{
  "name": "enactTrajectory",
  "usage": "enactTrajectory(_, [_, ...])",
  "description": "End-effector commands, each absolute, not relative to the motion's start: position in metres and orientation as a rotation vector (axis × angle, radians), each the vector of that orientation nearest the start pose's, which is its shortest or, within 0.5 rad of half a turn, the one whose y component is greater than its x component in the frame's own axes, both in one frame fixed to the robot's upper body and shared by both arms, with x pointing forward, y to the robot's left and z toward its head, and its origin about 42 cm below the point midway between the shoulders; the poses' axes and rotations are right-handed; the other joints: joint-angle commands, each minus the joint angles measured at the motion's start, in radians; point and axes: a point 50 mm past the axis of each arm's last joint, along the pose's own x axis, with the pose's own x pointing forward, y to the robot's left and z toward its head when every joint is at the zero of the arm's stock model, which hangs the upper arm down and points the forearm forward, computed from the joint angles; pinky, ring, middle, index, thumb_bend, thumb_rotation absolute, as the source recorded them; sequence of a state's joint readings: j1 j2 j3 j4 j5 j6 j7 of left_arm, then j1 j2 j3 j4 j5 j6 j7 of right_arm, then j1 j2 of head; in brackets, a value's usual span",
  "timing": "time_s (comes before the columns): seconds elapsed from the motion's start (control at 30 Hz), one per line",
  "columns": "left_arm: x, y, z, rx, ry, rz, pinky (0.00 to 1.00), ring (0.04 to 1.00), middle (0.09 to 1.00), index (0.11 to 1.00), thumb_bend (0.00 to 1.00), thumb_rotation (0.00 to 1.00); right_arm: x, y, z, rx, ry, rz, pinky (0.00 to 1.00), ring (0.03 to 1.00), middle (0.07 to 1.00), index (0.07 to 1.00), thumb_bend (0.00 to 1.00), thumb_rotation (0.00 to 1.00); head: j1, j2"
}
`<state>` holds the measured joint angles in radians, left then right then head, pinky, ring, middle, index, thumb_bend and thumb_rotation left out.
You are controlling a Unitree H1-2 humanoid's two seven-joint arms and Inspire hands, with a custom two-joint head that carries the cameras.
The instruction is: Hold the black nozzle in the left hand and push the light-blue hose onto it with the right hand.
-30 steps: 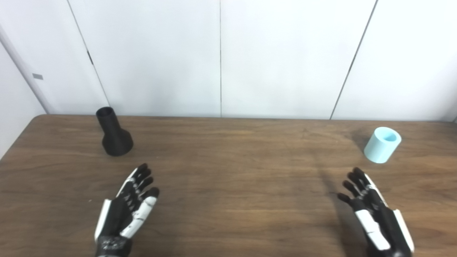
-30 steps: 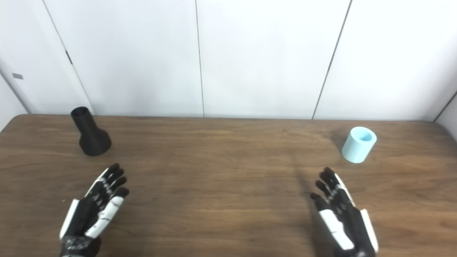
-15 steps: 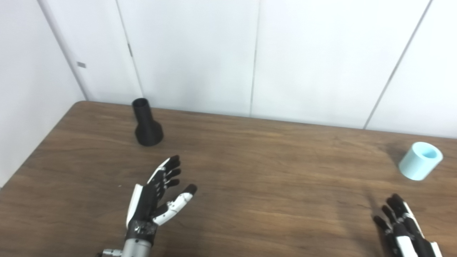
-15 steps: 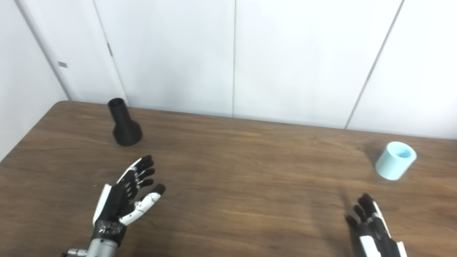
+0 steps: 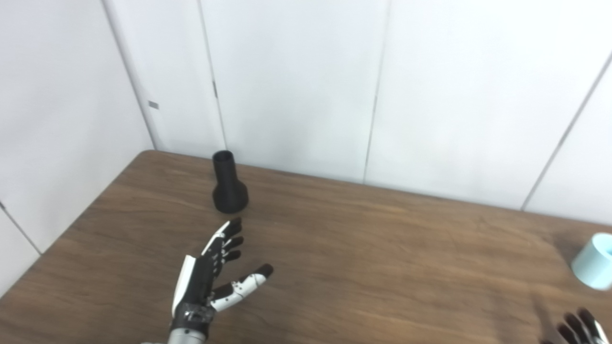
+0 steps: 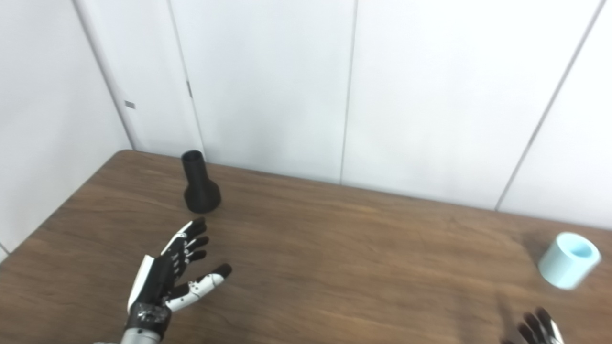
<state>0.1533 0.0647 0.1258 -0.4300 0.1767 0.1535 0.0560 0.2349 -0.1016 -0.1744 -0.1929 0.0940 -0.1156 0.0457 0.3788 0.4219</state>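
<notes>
the left robot hand (image 5: pixel 210 277) hovers low over the tabletop (image 5: pixel 363 258), spread, its thumb splayed to the side, holding nothing. its fingertips (image 5: pixel 233 224) point up-table at the nozzle (image 5: pixel 228 184), which stands just beyond them, near but not touching. the nozzle is upright on its wide flared base, narrow neck up, close to the far edge and the white wall panels (image 5: pixel 296 86).

the right robot hand (image 6: pixel 538 327) is almost out of view at the bottom right corner; only some dark fingertips show. they look apart, with nothing between them, but so little of it shows that i cannot tell for sure. the hose (image 6: pixel 569 260), a short light-blue tube, sits on the tabletop beyond that hand, tilted, open end up, well apart from the nozzle across the width of the tabletop.

judging from this, the step in hand is the left reach for the nozzle; nothing is grasped yet and the push-on has not begun. the next move calls for carrying the left robot hand a little farther forward, bringing the fingers round the nozzle with the thumb opposite, and closing firmly without tipping it over. the neck should stay free, since the hose has to go over it. the right side then needs its own reach for the hose.
</notes>
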Motion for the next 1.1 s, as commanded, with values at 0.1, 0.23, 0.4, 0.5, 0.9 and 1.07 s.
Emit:
enactTrajectory(0.1, [0.233, 0.277, 0.187, 0.350, -0.180, 0.305, 0.82, 0.879, 0.907, 0.912, 0.79, 0.18, 0.189, -0.309, 0.095, -0.011, -0.066, -0.181, 0.87, 0.947, 0.959, 0.976, 0.45, 0.79, 0.026, -0.012])
enactTrajectory(0.23, [0.242, 0.286, 0.194, 0.380, -0.171, 0.344, 0.80, 0.879, 0.912, 0.911, 0.82, 0.16, 0.189, -0.312, 0.092, 0.008, -0.059, -0.180, 0.89, 0.962, 0.966, 0.985, 0.45, 0.78, 0.047, -0.023])
enactTrajectory(0.4, [0.257, 0.303, 0.202, 0.417, -0.186, 0.378, 0.85, 0.910, 0.931, 0.932, 0.83, 0.14, 0.189, -0.313, 0.091, 0.008, -0.052, -0.181, 0.90, 0.968, 0.974, 0.989, 0.44, 0.79, 0.060, -0.029])
enactTrajectory(0.5, [0.265, 0.312, 0.207, 0.480, -0.169, 0.391, 0.87, 0.907, 0.939, 0.939, 0.85, 0.19, 0.190, -0.313, 0.089, 0.007, -0.051, -0.182, 0.91, 0.963, 0.973, 0.989, 0.44, 0.79, 0.061, -0.030])
enactTrajectory(0.9, [0.314, 0.349, 0.223, 0.626, -0.156, 0.397, 0.87, 0.894, 0.954, 0.933, 0.92, 0.21, 0.192, -0.310, 0.089, 0.003, -0.053, -0.172, 0.93, 0.977, 0.986, 1.000, 0.43, 0.82, 0.054, -0.030])
enactTrajectory(1.07, [0.337, 0.363, 0.221, 0.730, -0.098, 0.413, 0.73, 0.856, 0.922, 0.921, 0.97, 0.22, 0.192, -0.308, 0.089, 0.004, -0.054, -0.168, 0.93, 0.980, 0.988, 1.000, 0.43, 0.83, 0.051, -0.025])
